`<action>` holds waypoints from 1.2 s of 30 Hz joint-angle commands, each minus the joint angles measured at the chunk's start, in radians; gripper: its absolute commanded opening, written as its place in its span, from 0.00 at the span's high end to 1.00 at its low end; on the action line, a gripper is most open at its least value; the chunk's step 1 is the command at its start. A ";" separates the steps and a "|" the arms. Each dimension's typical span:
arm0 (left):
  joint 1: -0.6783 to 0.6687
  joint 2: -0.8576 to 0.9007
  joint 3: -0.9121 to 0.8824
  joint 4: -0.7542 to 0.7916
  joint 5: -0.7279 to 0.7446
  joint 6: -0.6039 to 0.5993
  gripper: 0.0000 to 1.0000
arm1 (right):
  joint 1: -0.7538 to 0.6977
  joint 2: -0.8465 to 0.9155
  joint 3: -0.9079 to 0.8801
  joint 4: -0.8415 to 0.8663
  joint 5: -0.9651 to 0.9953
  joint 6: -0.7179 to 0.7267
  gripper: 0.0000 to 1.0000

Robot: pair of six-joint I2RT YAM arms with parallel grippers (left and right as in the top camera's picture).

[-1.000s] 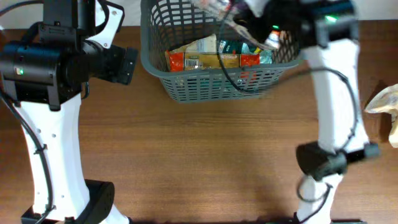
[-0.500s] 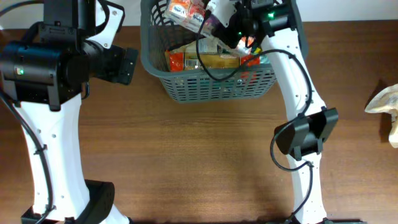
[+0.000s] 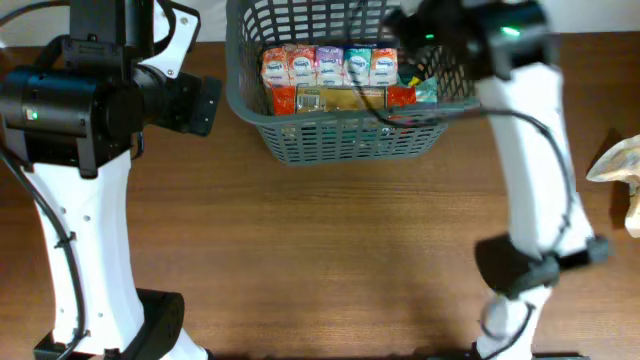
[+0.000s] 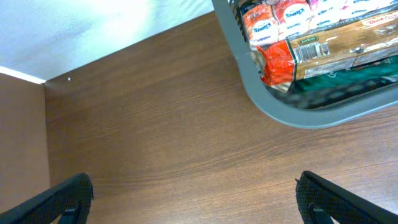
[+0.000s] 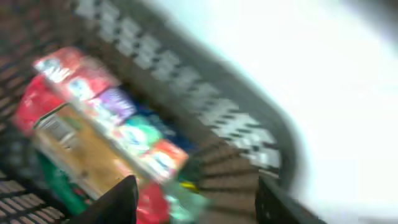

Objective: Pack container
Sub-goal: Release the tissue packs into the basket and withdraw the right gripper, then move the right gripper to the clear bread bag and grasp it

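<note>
One brown wooden table (image 3: 330, 250) filled the overhead view, and two white-and-black arms stood on it. The left arm (image 3: 70, 110) stood to the left of the container and the right arm (image 3: 540, 180) to its right, bending in over its right rim. The container (image 3: 340, 140), a single dark grey slotted basket, sat at the far middle of the table. Inside it, along the near wall, lay one long packet (image 3: 345, 98) with red ends and a golden middle. It carried a barcode label, and its other print was too small to read. Just behind it, toward the container's far wall, ran one row of five small packets (image 3: 330, 65) set side by side, two orange-red, then purple, green and orange-red. Their labels could not be read. One green packet (image 4: 348, 84) showed beneath the long packet against the near wall. Well to the right of the container, at the table's edge, lay one crumpled beige thing (image 3: 618, 165). The left gripper (image 4: 199, 205) hung just left of the container with its fingers spread wide and nothing between them. The right gripper (image 5: 199, 202), blurred, hovered above the container's inside with its fingers apart and empty.
</note>
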 commanded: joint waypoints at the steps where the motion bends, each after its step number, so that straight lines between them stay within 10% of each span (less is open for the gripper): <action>1: 0.003 0.002 -0.001 0.000 -0.006 -0.009 0.01 | -0.040 -0.175 0.021 -0.008 0.167 0.037 0.42; 8: 0.003 0.002 -0.001 0.000 -0.007 -0.010 0.01 | -0.582 -0.259 -0.024 0.030 0.059 0.276 0.31; 12: 0.003 0.002 -0.001 0.000 -0.007 -0.009 0.01 | -0.868 -0.225 -0.359 0.191 -0.008 0.430 0.30; 21: 0.003 0.002 -0.001 0.000 -0.007 -0.010 0.01 | -0.940 -0.098 -0.931 0.489 0.072 0.417 0.26; 36: 0.003 0.002 -0.001 0.000 -0.007 -0.009 0.01 | -0.958 -0.014 -0.996 0.518 0.135 -0.015 0.16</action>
